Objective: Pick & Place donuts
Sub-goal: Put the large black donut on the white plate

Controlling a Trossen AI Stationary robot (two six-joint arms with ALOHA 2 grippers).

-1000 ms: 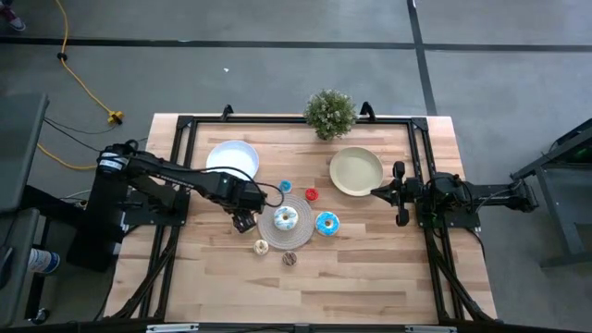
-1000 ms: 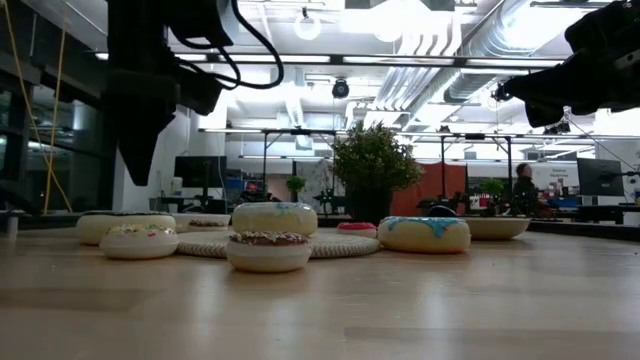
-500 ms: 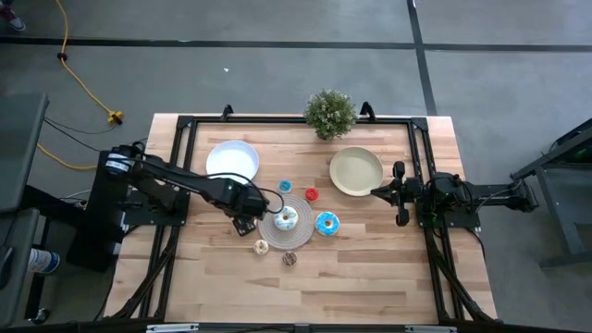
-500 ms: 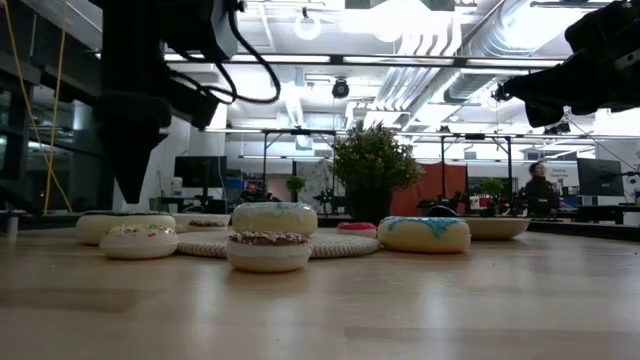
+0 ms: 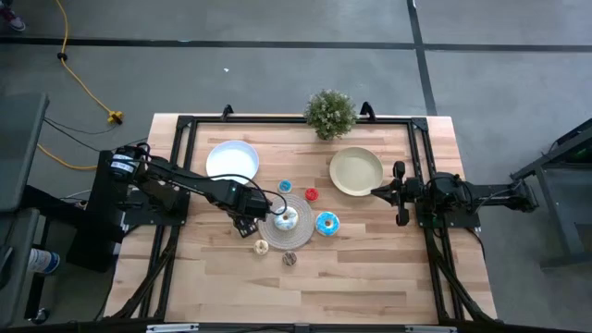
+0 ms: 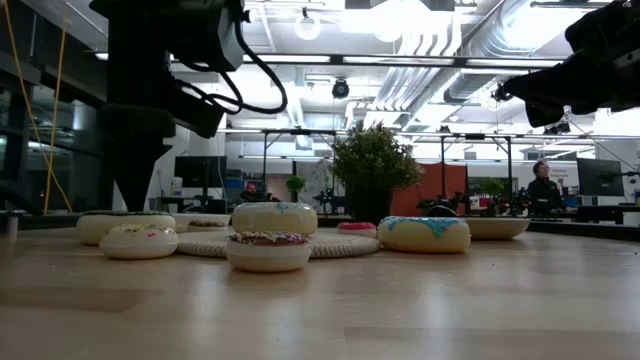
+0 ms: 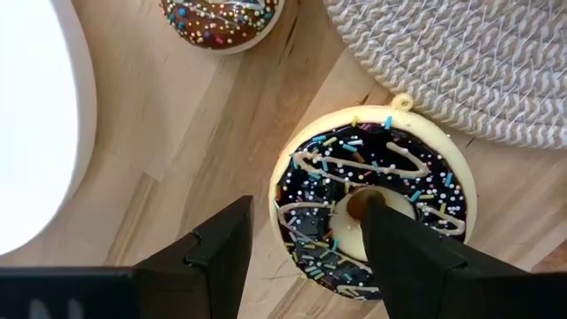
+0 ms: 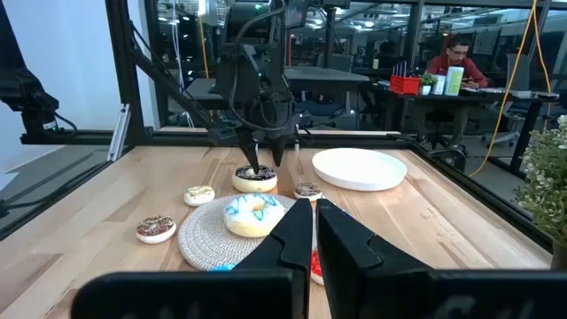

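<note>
The left arm reaches across the table, its left gripper [image 5: 244, 222] pointing down with fingers spread apart. The right arm waits at the table's right edge, its right gripper [image 5: 399, 194] closed.

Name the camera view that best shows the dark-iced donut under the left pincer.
The left wrist view: the dark-iced donut fills it, sprinkles clear, with the open left pincer straddling one side of its ring. The right wrist view shows it small below the pincer. The low view shows only its side; in the high view the arm hides it.
</note>
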